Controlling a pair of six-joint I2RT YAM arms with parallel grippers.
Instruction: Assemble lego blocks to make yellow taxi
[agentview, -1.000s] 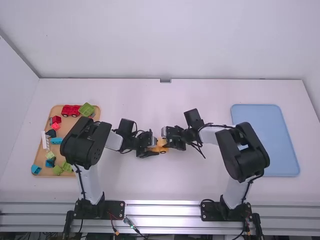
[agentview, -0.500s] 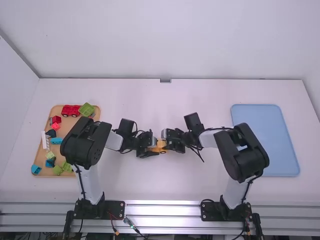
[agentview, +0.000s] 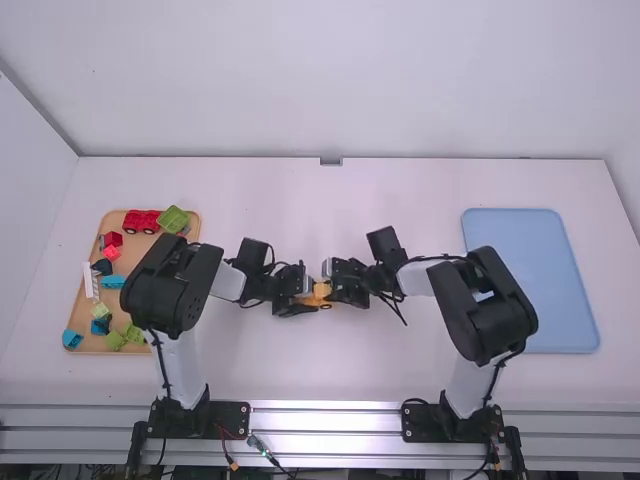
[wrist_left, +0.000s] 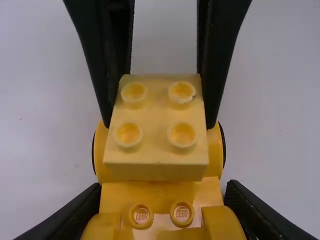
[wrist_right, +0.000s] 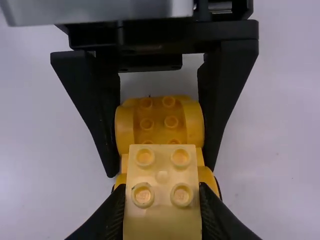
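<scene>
Mid-table in the high view, the left gripper (agentview: 299, 302) and right gripper (agentview: 341, 282) face each other across a yellow wheeled car base (agentview: 321, 301). On the left wrist camera the left gripper (wrist_left: 162, 196) is shut around the sides of the car base (wrist_left: 160, 187), which has studs and dark wheels. A pale yellow two-by-two brick (wrist_left: 156, 135) lies over one end of it, clasped by the other arm. From the right wrist, the right gripper (wrist_right: 161, 194) is shut on that brick (wrist_right: 162, 172), above the base (wrist_right: 159, 120). Whether their studs are joined, I cannot tell.
A wooden tray (agentview: 150, 262) at the left holds a red wheeled piece (agentview: 141, 221), a green block (agentview: 173, 219) and several other coloured blocks; the left arm reaches over its right side. A blue tray (agentview: 545, 285) lies at the right, partly behind the right arm's elbow.
The right gripper has shifted slightly left toward the left gripper, with small movements in its arm. The left arm has kept still, holding the car base.
</scene>
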